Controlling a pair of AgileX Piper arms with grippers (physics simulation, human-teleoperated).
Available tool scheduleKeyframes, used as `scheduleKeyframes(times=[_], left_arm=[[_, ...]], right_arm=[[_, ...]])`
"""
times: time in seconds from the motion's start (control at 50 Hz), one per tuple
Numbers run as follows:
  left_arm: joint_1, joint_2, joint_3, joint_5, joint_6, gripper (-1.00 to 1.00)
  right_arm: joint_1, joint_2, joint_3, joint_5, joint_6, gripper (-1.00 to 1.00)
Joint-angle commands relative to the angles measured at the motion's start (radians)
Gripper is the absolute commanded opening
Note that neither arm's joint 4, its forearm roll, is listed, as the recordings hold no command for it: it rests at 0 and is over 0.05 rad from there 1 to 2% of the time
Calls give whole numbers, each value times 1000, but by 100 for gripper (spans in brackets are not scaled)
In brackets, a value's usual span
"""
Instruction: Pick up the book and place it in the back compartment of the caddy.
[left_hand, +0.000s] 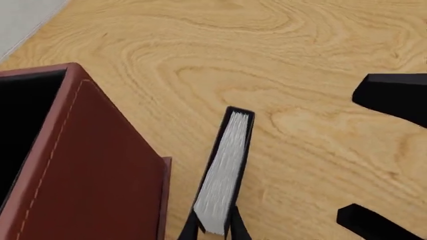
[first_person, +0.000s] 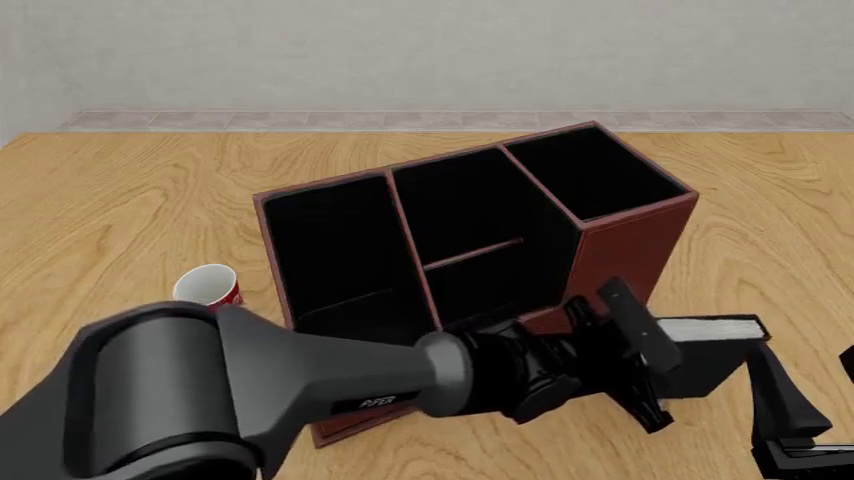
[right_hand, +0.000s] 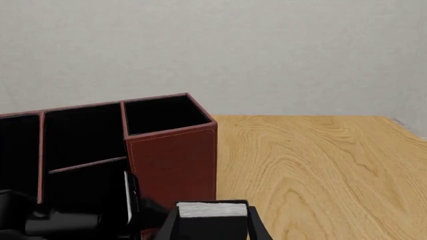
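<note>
The book (left_hand: 227, 170) is small and black with white page edges, and stands on edge just right of the caddy (first_person: 627, 250). My left gripper (left_hand: 215, 231) is open beside the book, not yet holding it. In the front view the left gripper (first_person: 667, 365) reaches across the caddy's front to the book (first_person: 710, 330). My right gripper (first_person: 811, 385) is open on the near side of the book, not touching it. From the right wrist, its fingers flank the book (right_hand: 212, 210). The back compartment (first_person: 491, 285) is the larger cell behind the thin cross divider.
A red-and-white mug (first_person: 210, 286) stands left of the caddy. The tall square-mouthed cell (right_hand: 163, 115) rises right beside the book. My left arm (first_person: 267, 390) fills the lower left of the front view. Bare wood tabletop (right_hand: 320, 165) extends to the right of the book.
</note>
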Motion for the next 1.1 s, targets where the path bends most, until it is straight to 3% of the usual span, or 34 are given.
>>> scheduleKeyframes(times=[0.02, 0.7, 1.1], left_arm=[[6, -47, 58, -36, 30, -100], [-14, -426, 466, -206, -33, -100], [17, -603, 630, -245, -61, -100]], right_arm=[[0, 2, 1, -3, 0, 100], [1, -5, -3, 8, 0, 100], [1, -4, -2, 6, 0, 100]])
